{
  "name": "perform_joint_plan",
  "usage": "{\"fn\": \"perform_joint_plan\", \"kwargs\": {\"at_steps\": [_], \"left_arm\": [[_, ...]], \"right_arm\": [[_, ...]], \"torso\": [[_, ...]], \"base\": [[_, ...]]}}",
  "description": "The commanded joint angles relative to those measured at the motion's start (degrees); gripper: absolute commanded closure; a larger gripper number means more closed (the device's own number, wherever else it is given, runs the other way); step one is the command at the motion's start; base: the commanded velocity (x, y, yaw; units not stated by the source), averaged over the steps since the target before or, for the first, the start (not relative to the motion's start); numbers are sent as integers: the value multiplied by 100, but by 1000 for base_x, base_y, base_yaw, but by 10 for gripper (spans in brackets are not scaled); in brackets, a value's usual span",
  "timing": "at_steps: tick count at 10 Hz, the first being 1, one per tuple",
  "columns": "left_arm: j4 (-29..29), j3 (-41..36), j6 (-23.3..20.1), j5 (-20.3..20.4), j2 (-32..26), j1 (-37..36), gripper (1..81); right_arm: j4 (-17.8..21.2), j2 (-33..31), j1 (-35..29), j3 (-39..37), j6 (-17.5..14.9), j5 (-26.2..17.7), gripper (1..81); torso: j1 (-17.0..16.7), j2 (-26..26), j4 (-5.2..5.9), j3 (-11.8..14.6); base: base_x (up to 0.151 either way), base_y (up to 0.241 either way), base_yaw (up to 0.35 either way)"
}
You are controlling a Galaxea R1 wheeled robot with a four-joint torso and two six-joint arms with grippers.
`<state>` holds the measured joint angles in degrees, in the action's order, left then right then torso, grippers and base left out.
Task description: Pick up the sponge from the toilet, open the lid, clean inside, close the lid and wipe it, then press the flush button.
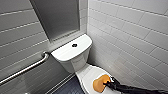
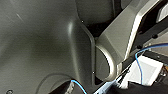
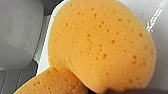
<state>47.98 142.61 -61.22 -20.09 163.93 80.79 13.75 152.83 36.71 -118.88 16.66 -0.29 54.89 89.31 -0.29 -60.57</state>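
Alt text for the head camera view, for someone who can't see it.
The right gripper holds the orange sponge over the closed white lid. Behind, the tank carries the dark flush button; a metal grab bar crosses the tiled wall.

White tiled walls (image 1: 130,32) meet in the far corner. A grey recessed niche (image 1: 58,17) lies far left, with a metal grab bar (image 1: 25,68) on the left wall and a dark floor (image 1: 71,87) near.

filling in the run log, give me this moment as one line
right hand: holding sponge | sponge: over lid | lid: closed | flush button: not touched
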Motion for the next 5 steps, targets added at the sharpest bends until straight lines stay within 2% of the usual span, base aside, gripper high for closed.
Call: {"fn": "perform_joint_plan", "kwargs": {"at_steps": [1,5], "left_arm": [[36,-48,-30,-672,-44,47,10],[36,-57,-48,-672,-17,47,10]], "right_arm": [[-22,-785,34,646,21,-419,811],[66,-1903,491,1852,21,117,811]], "torso": [[0,0,0,0],[0,0,0,0]], "base": [[0,0,0],[0,0,0]]}}
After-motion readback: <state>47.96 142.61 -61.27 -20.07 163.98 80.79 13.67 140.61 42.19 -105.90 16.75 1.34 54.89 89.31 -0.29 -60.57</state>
